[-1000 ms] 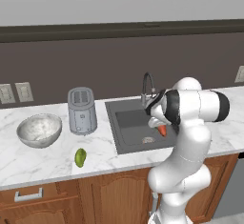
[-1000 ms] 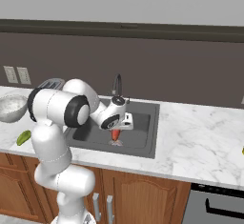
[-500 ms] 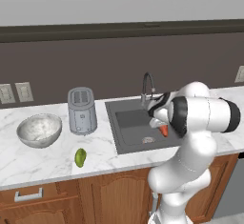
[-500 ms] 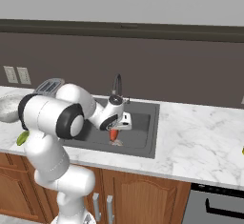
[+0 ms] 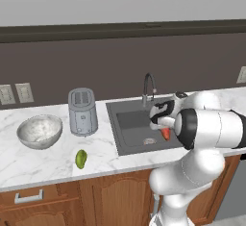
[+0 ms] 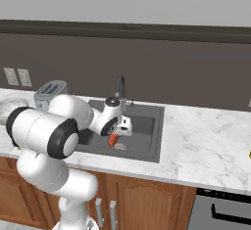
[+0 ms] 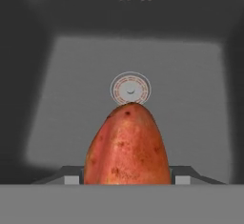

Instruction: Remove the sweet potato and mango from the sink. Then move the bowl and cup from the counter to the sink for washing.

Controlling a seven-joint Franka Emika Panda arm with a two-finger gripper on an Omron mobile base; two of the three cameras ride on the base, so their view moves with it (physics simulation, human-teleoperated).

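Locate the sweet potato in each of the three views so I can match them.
Left base view: sweet potato right of centre, over the sink.
Right base view: left of centre, above the basin.
Hand view: bottom centre.
Shared landmark: the drain, below it.

Mottled matt sweet potato [image 7: 127, 147], white marble counter [image 5: 43, 157], wooden cabinets [image 5: 115, 196].
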